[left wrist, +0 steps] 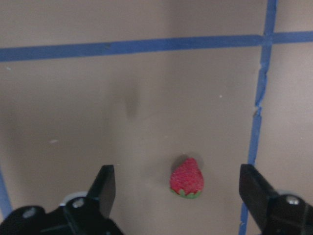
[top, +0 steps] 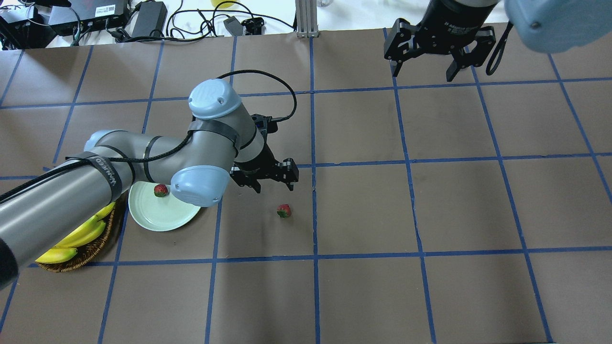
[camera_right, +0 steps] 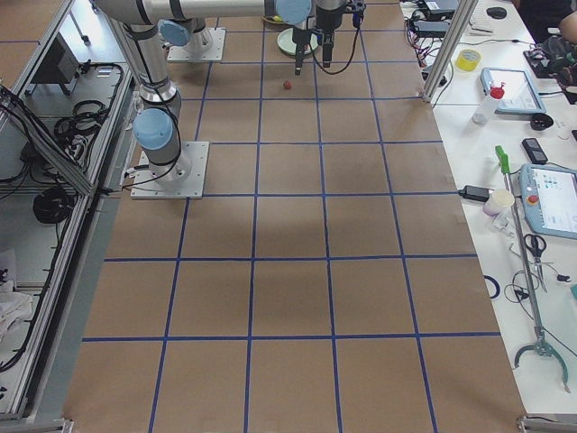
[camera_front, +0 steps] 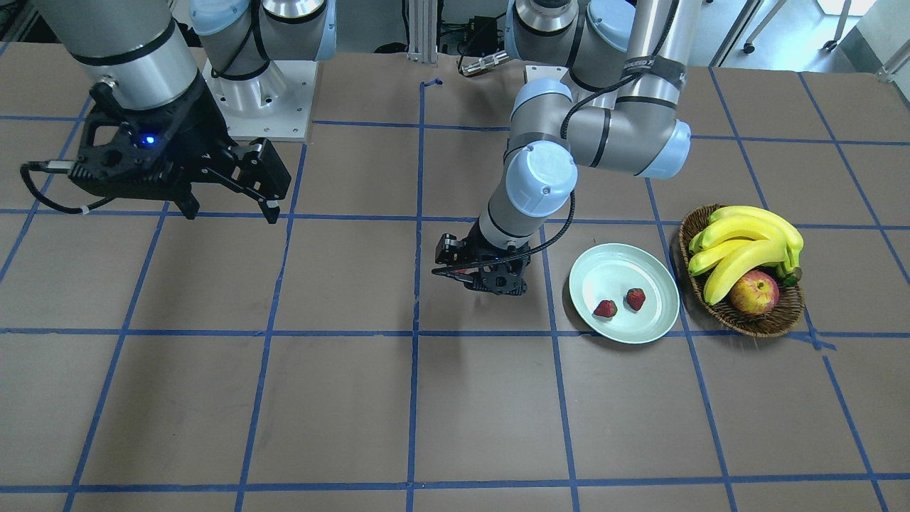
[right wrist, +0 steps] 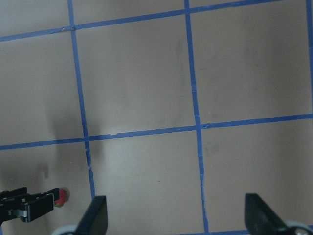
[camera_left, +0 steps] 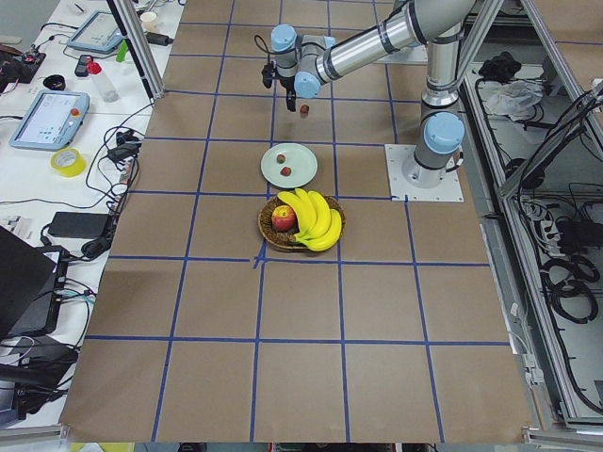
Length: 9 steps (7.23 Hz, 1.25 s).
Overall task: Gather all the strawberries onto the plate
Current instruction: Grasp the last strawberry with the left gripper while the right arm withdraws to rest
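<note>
Two strawberries (camera_front: 606,308) (camera_front: 635,299) lie on the pale mint plate (camera_front: 618,270). In the overhead view only one of them (top: 161,190) shows on the plate (top: 158,217); the arm hides the other. The third strawberry (top: 284,210) lies on the bare table, right of the plate. My left gripper (top: 274,188) is open and empty, just above and behind this strawberry. The left wrist view shows the strawberry (left wrist: 186,178) between the spread fingers (left wrist: 104,185), untouched. My right gripper (top: 422,75) is open and empty, held high over the far right of the table.
A brown wicker basket (camera_front: 753,323) with bananas (camera_front: 746,242) and a red-yellow apple (camera_front: 753,293) stands beside the plate, on its side away from the loose strawberry. Blue tape lines grid the brown table. Cables and electronics lie beyond the far edge.
</note>
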Each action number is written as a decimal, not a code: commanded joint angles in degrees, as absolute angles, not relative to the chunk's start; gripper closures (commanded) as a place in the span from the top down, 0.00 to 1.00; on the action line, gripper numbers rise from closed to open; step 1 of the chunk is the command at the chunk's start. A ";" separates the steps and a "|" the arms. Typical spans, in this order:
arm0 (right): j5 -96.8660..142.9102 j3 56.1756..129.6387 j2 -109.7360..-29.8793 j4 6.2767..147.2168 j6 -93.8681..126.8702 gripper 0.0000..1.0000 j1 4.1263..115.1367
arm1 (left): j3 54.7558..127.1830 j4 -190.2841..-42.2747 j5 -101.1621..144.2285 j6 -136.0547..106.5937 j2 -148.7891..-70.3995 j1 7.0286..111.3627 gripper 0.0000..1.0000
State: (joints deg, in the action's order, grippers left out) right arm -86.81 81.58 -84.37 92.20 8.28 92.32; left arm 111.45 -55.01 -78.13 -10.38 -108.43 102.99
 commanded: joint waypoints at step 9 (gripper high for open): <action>-89.83 80.77 -84.90 91.58 8.70 1.00 92.64 | 112.59 -53.96 -84.99 -13.54 -111.54 107.58 0.02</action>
State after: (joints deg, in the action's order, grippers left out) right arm -89.88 80.92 -84.87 91.58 8.63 92.63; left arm 112.72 -53.96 -84.84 -13.57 -111.90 107.58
